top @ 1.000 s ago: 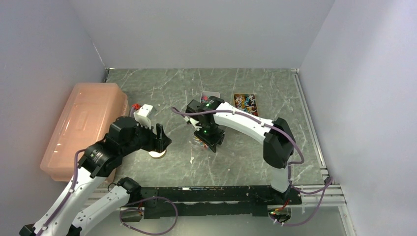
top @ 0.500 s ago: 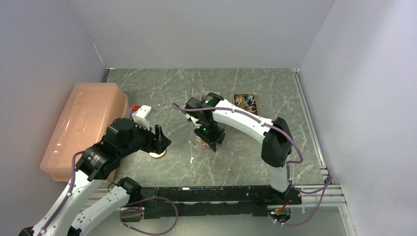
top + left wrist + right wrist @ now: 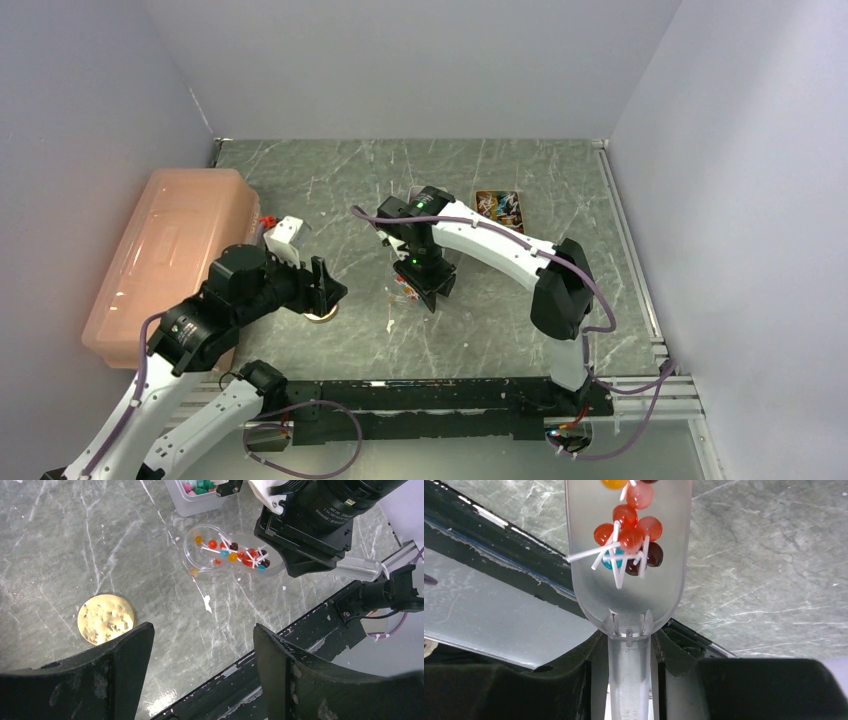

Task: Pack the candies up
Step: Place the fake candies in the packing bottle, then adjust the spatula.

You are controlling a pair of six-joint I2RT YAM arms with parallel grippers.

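Note:
Small round candies [image 3: 629, 537] on white sticks, mostly red and orange with one blue, lie in a clear plastic scoop [image 3: 589, 575]. My right gripper [image 3: 629, 645] is shut on the scoop's handle and holds it low over the table. In the left wrist view the scoop [image 3: 272, 562] and its candies [image 3: 235, 555] point left, and its front end meets a round clear rim [image 3: 187, 555]. One orange candy [image 3: 194, 572] shows at that rim. More candies [image 3: 197, 486] fill a clear tub [image 3: 195, 505]. My left gripper [image 3: 202, 645] hangs open, holding nothing, near a gold lid [image 3: 106, 618].
A pink lidded bin [image 3: 170, 255] stands at the left. A tray of colourful packets [image 3: 498, 208] lies behind the right arm. A white scrap [image 3: 206, 602] is on the table. The black base rail [image 3: 430, 395] runs along the near edge.
The right arm has carried the scoop slightly left and away from the base. The left arm has drifted a little to the left, its jaws still wide.

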